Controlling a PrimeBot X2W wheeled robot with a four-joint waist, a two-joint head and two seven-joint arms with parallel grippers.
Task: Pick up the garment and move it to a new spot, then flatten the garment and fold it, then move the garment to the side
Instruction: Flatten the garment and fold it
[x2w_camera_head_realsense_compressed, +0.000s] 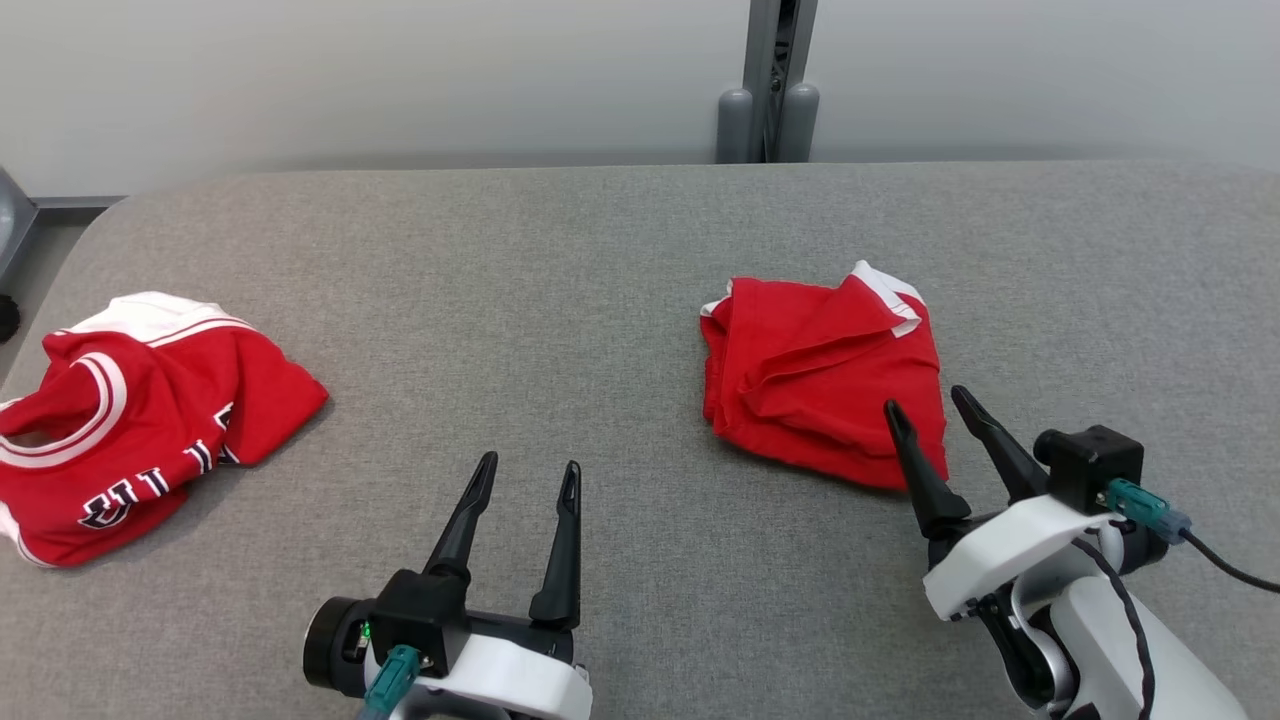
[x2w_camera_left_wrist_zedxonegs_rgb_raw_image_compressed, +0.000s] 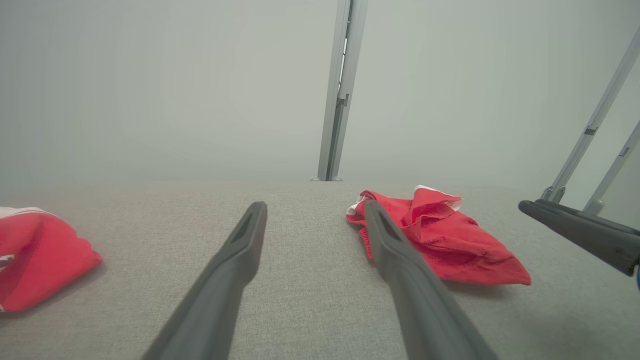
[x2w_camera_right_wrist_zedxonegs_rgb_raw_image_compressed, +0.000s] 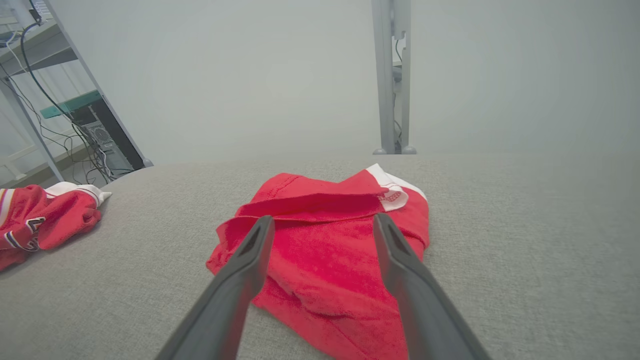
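Bright, even light; a faint shadow lies just beside the red garment (x2w_camera_left_wrist_zedxonegs_rgb_raw_image_compressed: 450, 245), hazy wall behind it.

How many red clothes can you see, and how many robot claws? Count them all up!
Red clothes: 2 (folded garment, lettered jersey)
Robot grippers: 2 (left gripper, right gripper), both open
Total: 4

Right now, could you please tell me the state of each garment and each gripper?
Folded red garment: loosely folded, lying on the table, not held.
Red jersey: crumpled in a heap, unfolded.
Left gripper: open, empty.
Right gripper: open, empty, over the folded red garment's near edge.
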